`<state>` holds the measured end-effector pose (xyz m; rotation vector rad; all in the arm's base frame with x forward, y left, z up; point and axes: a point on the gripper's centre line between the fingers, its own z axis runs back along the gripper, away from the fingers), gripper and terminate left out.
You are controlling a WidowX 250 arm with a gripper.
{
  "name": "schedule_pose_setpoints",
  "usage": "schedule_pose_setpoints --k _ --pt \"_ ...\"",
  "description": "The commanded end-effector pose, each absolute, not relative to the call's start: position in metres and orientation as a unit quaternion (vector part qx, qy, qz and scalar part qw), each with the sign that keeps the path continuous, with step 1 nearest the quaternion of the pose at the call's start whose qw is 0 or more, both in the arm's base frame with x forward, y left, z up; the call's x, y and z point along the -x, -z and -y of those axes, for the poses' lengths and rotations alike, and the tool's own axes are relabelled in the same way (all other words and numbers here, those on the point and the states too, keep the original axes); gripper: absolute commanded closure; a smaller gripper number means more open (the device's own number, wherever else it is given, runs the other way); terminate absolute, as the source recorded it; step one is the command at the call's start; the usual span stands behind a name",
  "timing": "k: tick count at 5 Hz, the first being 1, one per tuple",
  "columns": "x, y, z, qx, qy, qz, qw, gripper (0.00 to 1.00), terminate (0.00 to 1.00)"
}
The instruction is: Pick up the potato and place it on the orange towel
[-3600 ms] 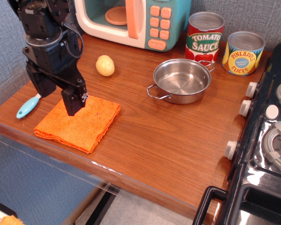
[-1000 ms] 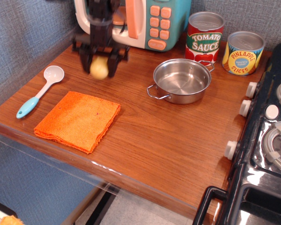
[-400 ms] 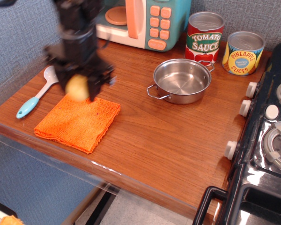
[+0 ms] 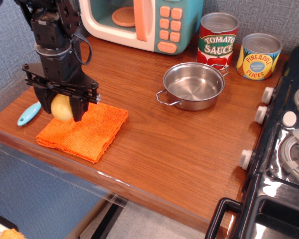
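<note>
Here, one potato [image 4: 62, 108] in claw [image 4: 61, 109], over one orange towel [image 4: 84, 131].

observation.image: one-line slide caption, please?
Gripper holds the potato over the orange towel, steel pot nearby.

I am working over a toy kitchen mock-up. Evidence: wooden counter [image 4: 189, 144], toy microwave [image 4: 144, 22], play stove [image 4: 284, 149], steel pot [image 4: 193, 85], printed food cans [image 4: 218, 39].

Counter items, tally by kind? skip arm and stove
Cans: 2, tomato sauce can, pineapple can
Pots: 1, steel pot
Toy microwaves: 1
Spoons: 1
Towels: 1, orange towel
Potatoes: 1, potato in gripper
Total: 7
</note>
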<state>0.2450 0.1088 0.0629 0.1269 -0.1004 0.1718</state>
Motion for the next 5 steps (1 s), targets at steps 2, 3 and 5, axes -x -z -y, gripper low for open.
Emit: schedule_pose_setpoints --k 2,3,5 --pt "-0.244 -0.097 -0.113 -0.063 -0.054 0.094 0.992 0.00 0.00" --pt "-0.245 -0.108 -0.112 -0.053 -0.052 0.099 0.992 0.00 0.00" --pt "-0.245 -0.108 -0.112 -0.053 -0.052 0.099 0.992 0.00 1.00"
